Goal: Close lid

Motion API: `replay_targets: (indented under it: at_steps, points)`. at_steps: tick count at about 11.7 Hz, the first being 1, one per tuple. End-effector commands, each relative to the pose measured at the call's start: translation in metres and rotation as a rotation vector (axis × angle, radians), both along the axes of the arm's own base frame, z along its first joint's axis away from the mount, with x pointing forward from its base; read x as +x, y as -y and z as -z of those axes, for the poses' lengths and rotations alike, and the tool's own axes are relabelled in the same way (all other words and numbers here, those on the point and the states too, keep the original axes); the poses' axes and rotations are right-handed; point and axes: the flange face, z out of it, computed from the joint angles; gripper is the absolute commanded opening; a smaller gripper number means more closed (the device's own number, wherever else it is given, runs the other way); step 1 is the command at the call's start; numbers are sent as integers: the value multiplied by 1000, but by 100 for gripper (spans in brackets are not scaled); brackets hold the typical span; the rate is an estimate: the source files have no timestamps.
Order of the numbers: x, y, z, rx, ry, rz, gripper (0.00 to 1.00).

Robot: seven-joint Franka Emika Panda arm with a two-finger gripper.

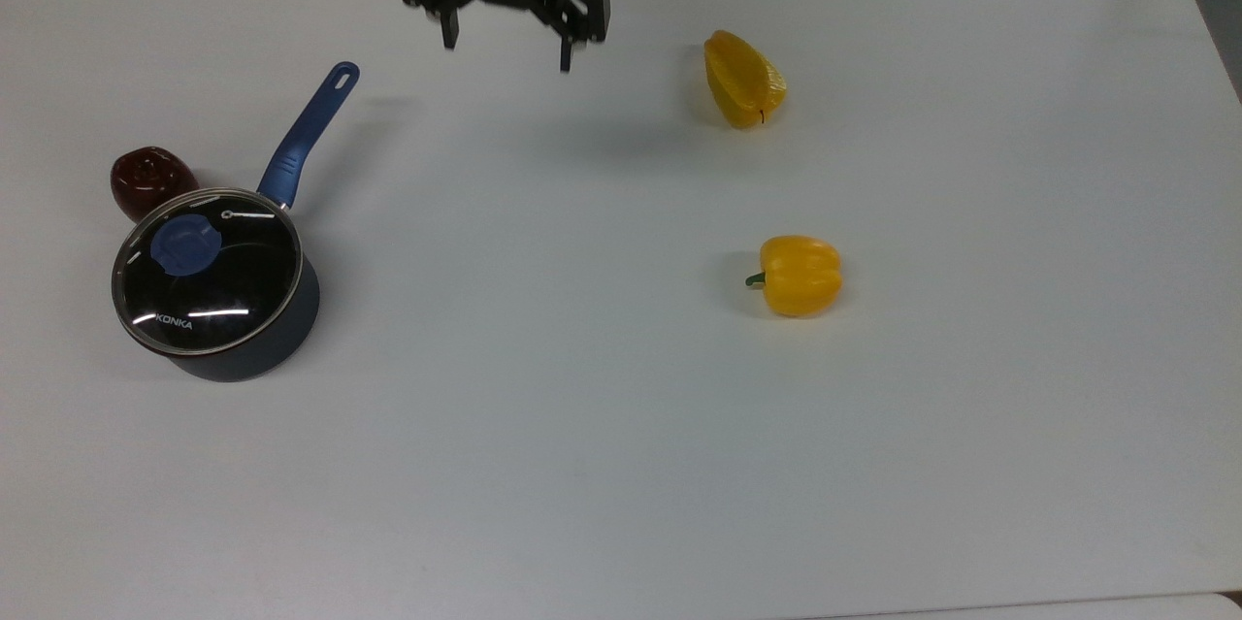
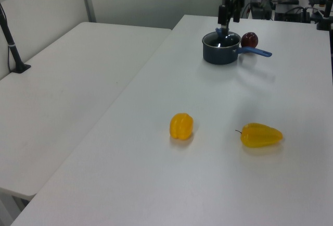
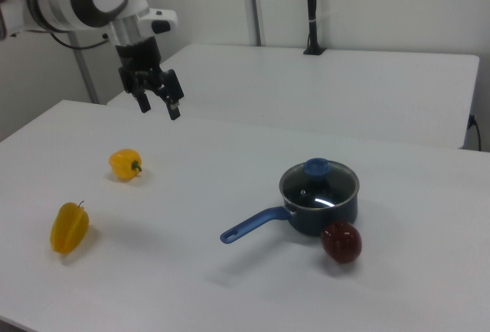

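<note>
The glass lid [image 1: 218,285] with its metal rim and blue knob [image 1: 182,246] lies flat on the dark blue pot [image 1: 254,355] at the top view's left. In the right view the lid [image 3: 318,187] also sits level on the pot [image 3: 321,213]. My gripper [image 1: 506,53] hangs open and empty in the air near the top view's upper middle, far to the right of the pot. The right view has the gripper [image 3: 159,110] high above the table, well left of the pot. In the left view the gripper [image 2: 227,16] appears above the pot [image 2: 220,52].
A dark red round fruit [image 1: 146,179] rests against the pot beside its blue handle [image 1: 307,129]. Two yellow peppers [image 1: 743,79] [image 1: 798,275] lie at the top view's right. A second white table [image 3: 329,79] stands behind in the right view.
</note>
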Motion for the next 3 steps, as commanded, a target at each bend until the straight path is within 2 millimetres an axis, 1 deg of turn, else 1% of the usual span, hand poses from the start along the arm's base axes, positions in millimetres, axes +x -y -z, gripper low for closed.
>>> replay_targets:
  at_steps: [1,3]
  points:
    - [-47,16,-19,22,-15,-11,100]
    - [-52,24,-23,20,-32,1,100]
